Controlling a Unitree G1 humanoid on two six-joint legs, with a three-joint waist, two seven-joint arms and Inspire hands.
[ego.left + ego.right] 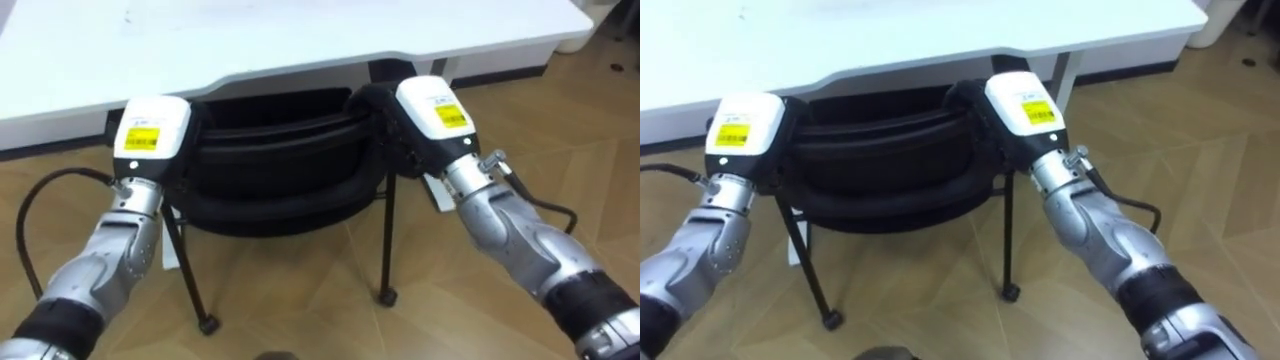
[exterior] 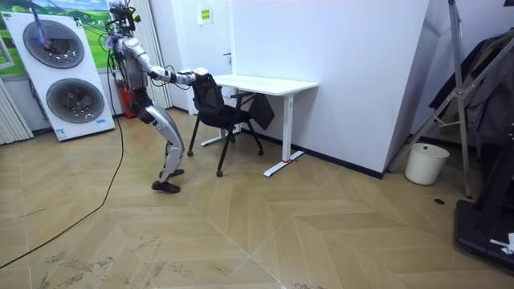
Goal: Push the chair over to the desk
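Note:
A black chair (image 1: 280, 160) stands with its seat partly under the white desk (image 1: 300, 40), its backrest towards me. My left hand (image 1: 150, 130) rests against the left end of the backrest and my right hand (image 1: 435, 110) against the right end. In the room view I stand behind the chair (image 2: 217, 108), leaning slightly back with both arms stretched out to its back and both feet about side by side. The chair's thin legs end in small casters (image 1: 385, 295) on the wooden floor.
The desk (image 2: 265, 83) stands against a white wall, with a dark cloth (image 2: 261, 111) hanging beneath it. Two stacked washing machines (image 2: 60, 72) are behind me at the room view's left. A white bin (image 2: 426, 163) and a rack (image 2: 482, 80) stand far right.

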